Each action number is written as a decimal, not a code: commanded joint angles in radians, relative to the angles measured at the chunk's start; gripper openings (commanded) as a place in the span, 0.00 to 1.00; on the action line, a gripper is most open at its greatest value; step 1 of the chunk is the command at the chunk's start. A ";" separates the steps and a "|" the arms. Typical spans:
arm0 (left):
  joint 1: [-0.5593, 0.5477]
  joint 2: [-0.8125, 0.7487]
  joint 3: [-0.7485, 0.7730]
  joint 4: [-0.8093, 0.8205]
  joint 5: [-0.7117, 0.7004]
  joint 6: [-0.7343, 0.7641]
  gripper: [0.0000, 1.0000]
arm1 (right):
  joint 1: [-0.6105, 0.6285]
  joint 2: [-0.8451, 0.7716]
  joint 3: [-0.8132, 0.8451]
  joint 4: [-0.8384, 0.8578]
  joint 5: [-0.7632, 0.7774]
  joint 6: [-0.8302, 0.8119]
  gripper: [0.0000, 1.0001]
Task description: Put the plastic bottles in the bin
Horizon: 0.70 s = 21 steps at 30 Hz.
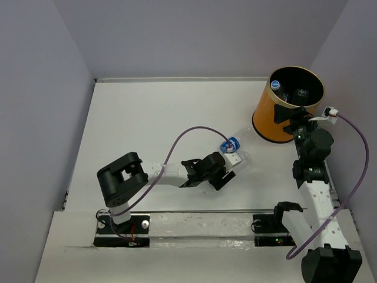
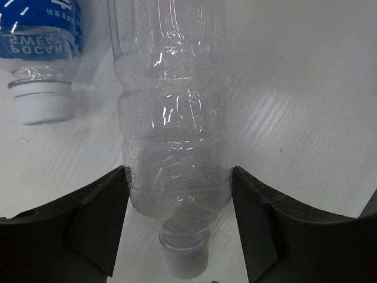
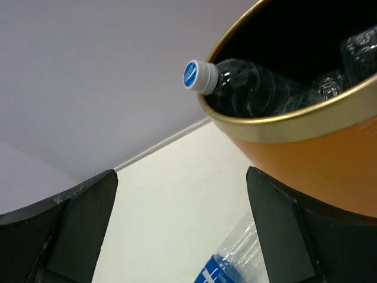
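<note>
A clear crinkled bottle (image 2: 171, 118) with a white cap lies on the table between the fingers of my left gripper (image 2: 179, 224). Both jaws touch its sides near the neck. In the top view this bottle (image 1: 240, 160) lies just ahead of the left gripper (image 1: 228, 171). A blue-label bottle (image 1: 231, 143) with a white cap lies beside it, and shows in the left wrist view (image 2: 41, 35) and the right wrist view (image 3: 232, 265). The orange bin (image 1: 271, 115) stands at the back right and holds several bottles, one with a blue cap (image 3: 247, 88). My right gripper (image 3: 181, 230) is open and empty beside the bin.
Grey walls close the table at the back and both sides. The right arm (image 1: 312, 171) stands close to the bin's near side, with a purple cable looping out to the right. The table's right edge runs just past the bin.
</note>
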 commanded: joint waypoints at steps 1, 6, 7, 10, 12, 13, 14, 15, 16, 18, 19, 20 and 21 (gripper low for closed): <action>-0.021 -0.064 -0.046 0.042 -0.034 -0.035 0.75 | 0.012 -0.092 -0.053 -0.064 -0.111 0.029 0.95; -0.024 -0.152 -0.129 0.117 -0.036 -0.090 0.54 | 0.012 -0.230 -0.121 -0.227 -0.249 0.080 0.97; -0.024 -0.176 -0.138 0.127 -0.037 -0.098 0.52 | 0.012 -0.246 -0.138 -0.265 -0.269 0.086 0.98; -0.024 -0.230 -0.173 0.159 -0.037 -0.139 0.46 | 0.012 -0.275 -0.158 -0.365 -0.353 0.115 0.99; -0.024 -0.258 -0.198 0.194 -0.034 -0.161 0.45 | 0.012 -0.276 -0.184 -0.377 -0.438 0.152 0.99; -0.024 -0.285 -0.205 0.205 -0.031 -0.185 0.45 | 0.012 -0.273 -0.193 -0.376 -0.465 0.172 0.99; -0.024 -0.298 -0.210 0.214 -0.030 -0.196 0.45 | 0.012 -0.269 -0.205 -0.374 -0.523 0.177 1.00; -0.024 -0.307 -0.212 0.231 -0.025 -0.211 0.45 | 0.021 -0.264 -0.211 -0.364 -0.554 0.178 1.00; -0.024 -0.315 -0.209 0.237 -0.022 -0.212 0.45 | 0.022 -0.257 -0.213 -0.360 -0.579 0.175 1.00; -0.024 -0.324 -0.190 0.248 -0.011 -0.218 0.46 | 0.031 -0.218 -0.225 -0.335 -0.663 0.170 1.00; -0.024 -0.324 -0.181 0.249 0.003 -0.216 0.46 | 0.031 -0.200 -0.230 -0.290 -0.695 0.177 1.00; -0.024 -0.319 -0.161 0.253 0.010 -0.210 0.46 | 0.052 -0.156 -0.233 -0.281 -0.729 0.186 1.00; -0.024 -0.316 -0.153 0.262 0.016 -0.208 0.46 | 0.064 -0.140 -0.233 -0.281 -0.731 0.184 1.00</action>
